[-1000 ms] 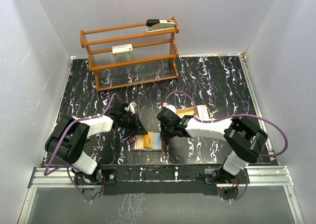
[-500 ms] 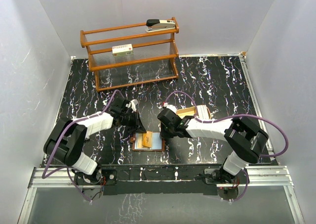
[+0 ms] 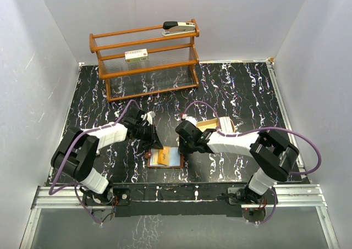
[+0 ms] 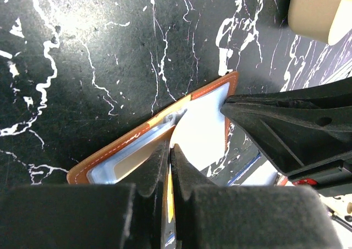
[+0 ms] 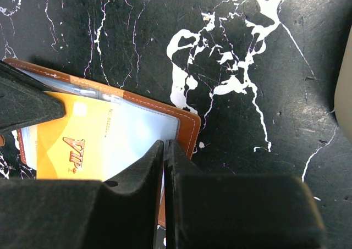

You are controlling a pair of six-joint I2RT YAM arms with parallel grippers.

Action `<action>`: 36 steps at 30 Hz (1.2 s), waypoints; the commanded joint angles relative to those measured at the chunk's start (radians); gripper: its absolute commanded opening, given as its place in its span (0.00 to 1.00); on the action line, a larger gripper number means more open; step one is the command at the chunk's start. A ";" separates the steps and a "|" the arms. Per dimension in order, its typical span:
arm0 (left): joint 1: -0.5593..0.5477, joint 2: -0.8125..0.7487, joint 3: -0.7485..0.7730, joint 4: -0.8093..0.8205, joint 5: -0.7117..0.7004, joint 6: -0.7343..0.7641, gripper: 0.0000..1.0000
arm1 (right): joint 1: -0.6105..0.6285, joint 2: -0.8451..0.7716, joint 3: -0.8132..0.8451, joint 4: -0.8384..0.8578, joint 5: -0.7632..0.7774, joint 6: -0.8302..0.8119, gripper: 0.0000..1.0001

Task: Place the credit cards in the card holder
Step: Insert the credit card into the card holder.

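Lower centre of the overhead view: the left gripper (image 4: pixel 171 148), pinching a thin orange-yellow plastic credit card (image 5: pixel 71 142), is feeding it into the open brown leather card holder (image 5: pixel 190 125) while the right gripper (image 5: pixel 165 145), fingers pressed together, is seemingly pinning it; next, likely, a flat push deeper.

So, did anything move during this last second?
The left end effector, pinching the yellow card, shifted slightly and seems to have pushed it deeper into the wallet. The right end effector, wallet and wooden rack stayed put.
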 commanded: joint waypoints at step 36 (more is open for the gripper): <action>-0.009 -0.084 -0.168 0.143 -0.080 -0.137 0.00 | 0.007 -0.048 -0.033 0.025 0.032 0.030 0.03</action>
